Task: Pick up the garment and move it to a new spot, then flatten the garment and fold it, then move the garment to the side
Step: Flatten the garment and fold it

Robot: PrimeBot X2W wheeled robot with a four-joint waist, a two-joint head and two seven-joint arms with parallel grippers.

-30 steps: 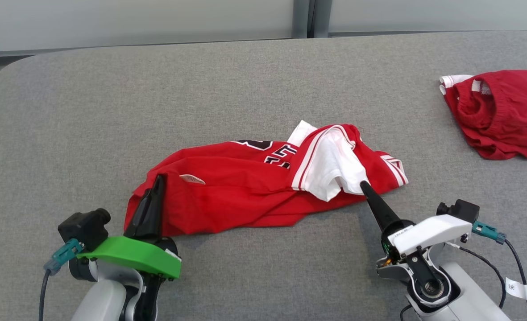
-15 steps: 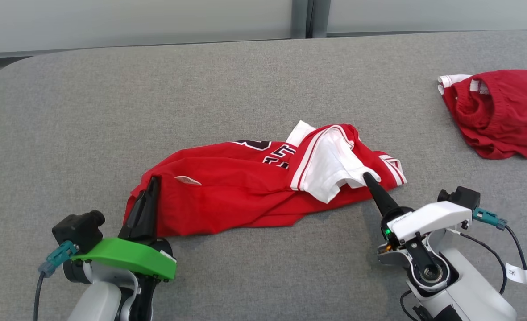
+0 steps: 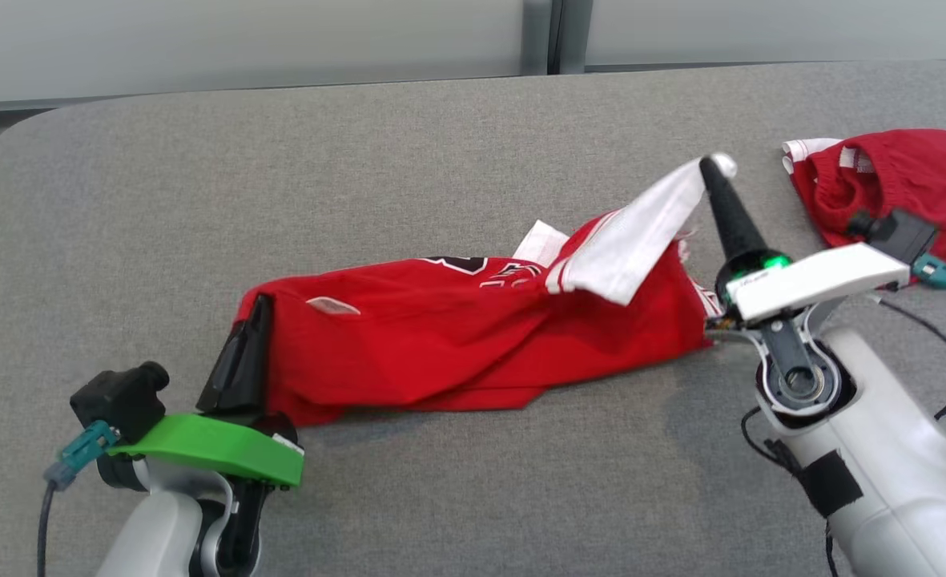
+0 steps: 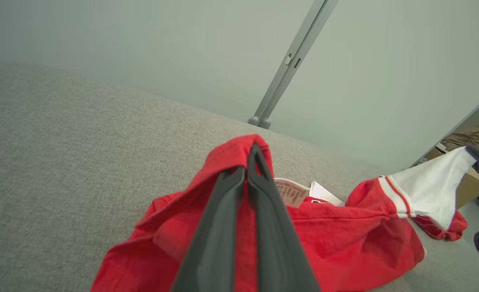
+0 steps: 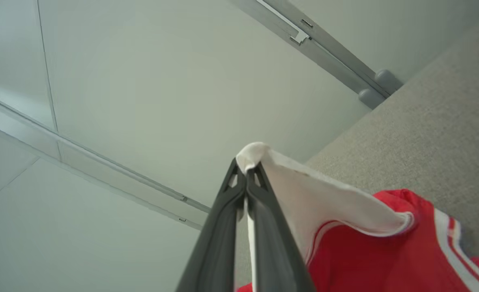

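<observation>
A red jersey (image 3: 440, 344) with white trim and black lettering lay crumpled across the middle of the grey fabric-covered bench (image 3: 360, 176), stretched between the two arms.

The left pincer (image 3: 260, 304) was closed on the jersey's left end, its two dark fingers pressed together with a fold of red cloth between them. In the left wrist view the red hem wrapped over the tips of that pincer (image 4: 251, 152), and a printed label (image 4: 290, 191) showed just beyond them. This end was held up, clear of the bench.

The right pincer (image 3: 709, 164) was clamped shut on the corner of a white flap (image 3: 633, 240) of the jersey, holding it up above the bench so that the white cloth ran taut and slanted down to the red body. In the right wrist view a bunch of white fabric (image 5: 316, 194) poked out past the tips of that pincer (image 5: 245, 170), with red cloth (image 5: 377, 251) hanging below.

A pair of red shorts (image 3: 905, 176) lay bunched at the bench's far right, apart from the jersey and partly behind the right wrist's white cover (image 3: 817, 280).
</observation>
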